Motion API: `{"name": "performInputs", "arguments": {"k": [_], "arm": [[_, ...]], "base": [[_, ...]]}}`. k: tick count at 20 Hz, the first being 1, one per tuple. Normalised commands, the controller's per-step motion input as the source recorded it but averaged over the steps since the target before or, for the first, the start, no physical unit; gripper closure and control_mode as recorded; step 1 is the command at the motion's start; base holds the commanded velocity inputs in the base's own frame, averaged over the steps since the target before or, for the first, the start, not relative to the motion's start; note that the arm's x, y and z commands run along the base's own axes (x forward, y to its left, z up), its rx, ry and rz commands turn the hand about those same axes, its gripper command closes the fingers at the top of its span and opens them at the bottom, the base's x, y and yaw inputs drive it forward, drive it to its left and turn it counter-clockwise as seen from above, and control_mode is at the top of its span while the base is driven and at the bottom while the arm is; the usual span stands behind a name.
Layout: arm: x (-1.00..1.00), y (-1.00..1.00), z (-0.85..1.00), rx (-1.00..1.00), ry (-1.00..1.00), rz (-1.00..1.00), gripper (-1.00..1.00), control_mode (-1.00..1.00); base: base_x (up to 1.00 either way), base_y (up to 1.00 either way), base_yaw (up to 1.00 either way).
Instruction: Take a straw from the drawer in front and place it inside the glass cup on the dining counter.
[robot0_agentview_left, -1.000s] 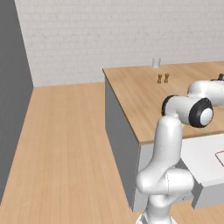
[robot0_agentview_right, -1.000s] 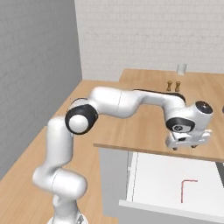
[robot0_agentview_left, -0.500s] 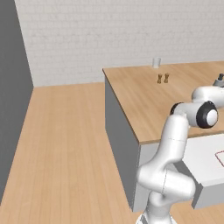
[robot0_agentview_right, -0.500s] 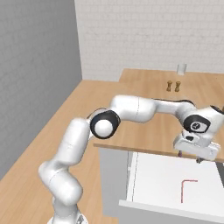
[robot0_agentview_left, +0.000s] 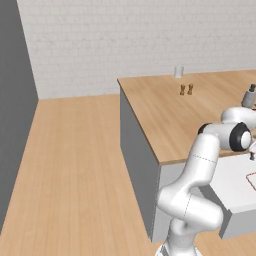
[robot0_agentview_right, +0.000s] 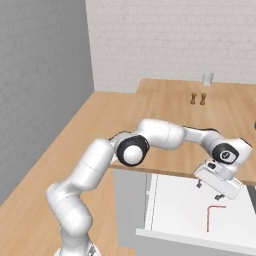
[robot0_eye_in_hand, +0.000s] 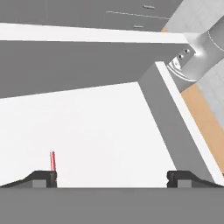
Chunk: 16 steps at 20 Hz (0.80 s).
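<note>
Two dark fingertips spread wide and grasping nothing: my gripper (robot0_agentview_right: 208, 191) hangs over the open drawer (robot0_agentview_right: 175, 210). I count one straw (robot0_agentview_right: 212, 217), a thin red bent line on the white floor, its lower end cut off behind my left fingertip (robot0_eye_in_hand: 43, 177). One glass cup (robot0_agentview_right: 207, 78) stands far back on the dining counter (robot0_agentview_left: 165, 115), beyond two brown shakers (robot0_agentview_right: 198, 98).

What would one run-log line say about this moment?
stage: reaching for straw | pincer: open, empty, over open drawer | straw: lying in drawer, untouched | cup: far end of counter, no straw inside
</note>
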Motion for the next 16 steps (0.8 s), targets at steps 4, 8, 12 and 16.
{"name": "performInputs", "arguments": {"k": [4,8,12,16], "arm": [[0.00,0.46,-0.30,-0.22,0.00,-0.20,-1.00,-1.00],[0.23,0.42,-0.26,-0.40,0.03,-0.14,-1.00,-1.00],[0.23,0.18,-0.48,-0.42,0.02,-0.11,-1.00,-1.00],[0.00,0.05,-0.73,-0.28,-0.09,-0.13,-1.00,-1.00]], "base": [[0.00,0.00,0.00],[0.00,0.00,0.00],[0.00,0.00,0.00],[0.00,0.00,0.00]]}}
